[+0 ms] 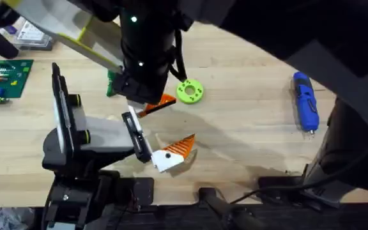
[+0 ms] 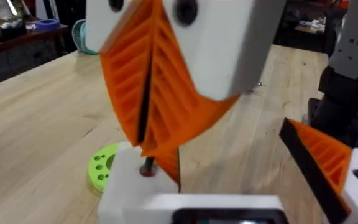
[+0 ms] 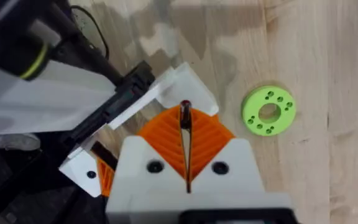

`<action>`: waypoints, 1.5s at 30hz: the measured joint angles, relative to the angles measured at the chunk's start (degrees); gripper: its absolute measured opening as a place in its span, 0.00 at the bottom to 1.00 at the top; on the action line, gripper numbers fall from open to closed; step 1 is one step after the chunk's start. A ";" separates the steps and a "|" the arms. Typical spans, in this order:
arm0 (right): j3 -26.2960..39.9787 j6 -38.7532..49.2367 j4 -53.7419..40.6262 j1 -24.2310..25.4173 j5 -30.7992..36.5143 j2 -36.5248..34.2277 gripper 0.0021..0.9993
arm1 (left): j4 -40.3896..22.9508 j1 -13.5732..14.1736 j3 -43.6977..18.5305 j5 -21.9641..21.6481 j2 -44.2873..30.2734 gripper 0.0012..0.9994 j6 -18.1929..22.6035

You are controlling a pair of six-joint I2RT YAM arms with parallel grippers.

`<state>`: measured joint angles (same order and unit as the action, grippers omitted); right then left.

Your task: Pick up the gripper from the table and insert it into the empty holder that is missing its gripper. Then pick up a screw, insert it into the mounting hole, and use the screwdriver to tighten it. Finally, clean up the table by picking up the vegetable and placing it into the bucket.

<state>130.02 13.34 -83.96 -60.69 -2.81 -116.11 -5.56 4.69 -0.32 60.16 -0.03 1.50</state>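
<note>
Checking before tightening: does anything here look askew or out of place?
Nothing is spilled or broken. The gripper at the holder tip sits at an angle to the bar, its screw not yet in, pinched in the right gripper above it.

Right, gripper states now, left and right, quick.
Left gripper: cannot be told.
Right gripper: closed, holding a screw between its orange pads.
</note>
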 joint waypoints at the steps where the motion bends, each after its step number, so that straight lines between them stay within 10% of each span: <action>1: 0.00 0.00 0.02 0.00 0.00 0.00 0.01 | 0.00 0.00 0.00 0.00 0.00 0.99 0.00; 36: 0.00 -0.01 -0.35 0.02 -0.02 -2.99 0.01 | -0.07 -0.07 0.00 -0.02 -0.39 0.99 -1.73; 42: 0.00 0.02 -1.00 0.52 1.43 -2.97 0.85 | -0.04 -0.07 0.00 -0.02 -0.39 0.99 -1.70; 45: 0.00 0.19 -0.97 1.34 1.72 -2.87 0.99 | -0.04 -0.09 0.00 -0.04 -0.39 0.99 -1.69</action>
<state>130.02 13.54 -84.94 -59.35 -1.09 -118.98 -5.61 4.60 -0.32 60.12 -0.43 -0.19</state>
